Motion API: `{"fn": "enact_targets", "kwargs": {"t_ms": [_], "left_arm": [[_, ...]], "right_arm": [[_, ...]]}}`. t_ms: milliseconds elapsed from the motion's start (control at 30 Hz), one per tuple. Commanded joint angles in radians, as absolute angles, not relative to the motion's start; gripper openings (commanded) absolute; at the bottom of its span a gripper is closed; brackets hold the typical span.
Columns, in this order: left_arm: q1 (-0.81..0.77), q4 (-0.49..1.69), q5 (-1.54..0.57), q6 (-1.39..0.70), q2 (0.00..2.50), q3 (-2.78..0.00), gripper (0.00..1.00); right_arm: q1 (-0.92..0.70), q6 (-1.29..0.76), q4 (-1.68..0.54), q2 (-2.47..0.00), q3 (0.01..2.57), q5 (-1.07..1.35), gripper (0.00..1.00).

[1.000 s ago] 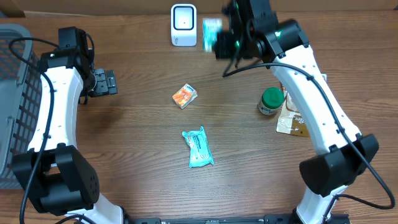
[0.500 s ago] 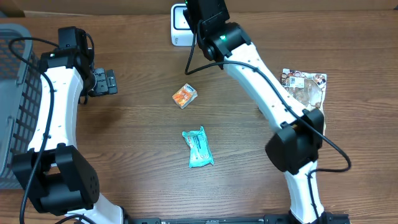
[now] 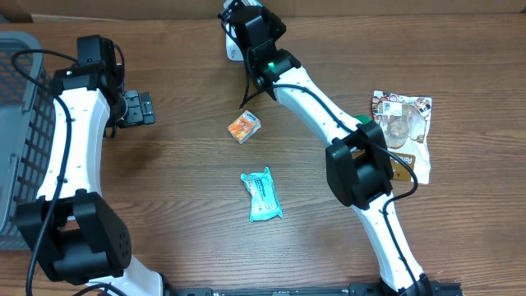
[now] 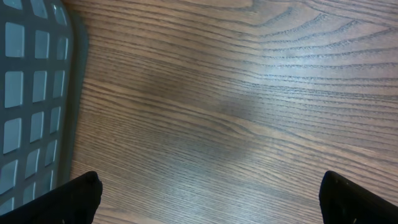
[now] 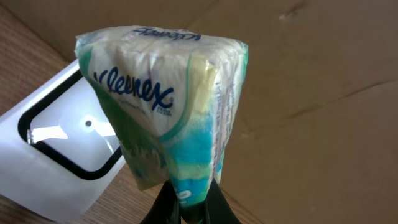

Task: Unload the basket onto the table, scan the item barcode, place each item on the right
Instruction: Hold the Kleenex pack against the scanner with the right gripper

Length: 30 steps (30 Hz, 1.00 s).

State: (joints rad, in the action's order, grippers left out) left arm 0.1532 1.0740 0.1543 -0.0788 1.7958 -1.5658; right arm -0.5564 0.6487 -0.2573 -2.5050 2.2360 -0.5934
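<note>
Now | right tool (image 5: 186, 210) pinching tissue pack (image 5: 166, 106) near scanner (image 5: 56, 146) | left tool (image 4: 210, 198) wide

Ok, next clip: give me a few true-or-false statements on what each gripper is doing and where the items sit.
1. The right gripper is shut on the Kleenex pack. True.
2. The left gripper holds the orange packet. False: it is open and empty beside the basket, and the orange packet lies on the table.
3. The Kleenex pack is held up close to the white scanner. True.
4. The teal pouch lies inside the basket. False: it lies on the table, out in the middle.
</note>
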Motion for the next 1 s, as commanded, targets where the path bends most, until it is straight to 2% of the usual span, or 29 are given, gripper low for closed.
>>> {"fn": "enact_targets", "kwargs": {"t_ms": [0,600,867,967], "left_arm": [[0.157,1.073,0.157,-0.082,1.799,-1.572,1.00],[0.157,1.073,0.157,-0.082,1.799,-1.572,1.00],[0.157,1.073,0.157,-0.082,1.799,-1.572,1.00],[0.157,1.073,0.157,-0.082,1.799,-1.572,1.00]], "right_arm": [[-0.556,0.668,-0.223,-2.550,2.245,-0.604,0.04],[-0.556,0.851,-0.163,-2.595,2.245,-0.611,0.04],[-0.556,1.187,-0.089,-2.595,2.245,-0.572,0.04],[-0.556,1.191,-0.108,-2.595,2.245,-0.531,0.04]]}}
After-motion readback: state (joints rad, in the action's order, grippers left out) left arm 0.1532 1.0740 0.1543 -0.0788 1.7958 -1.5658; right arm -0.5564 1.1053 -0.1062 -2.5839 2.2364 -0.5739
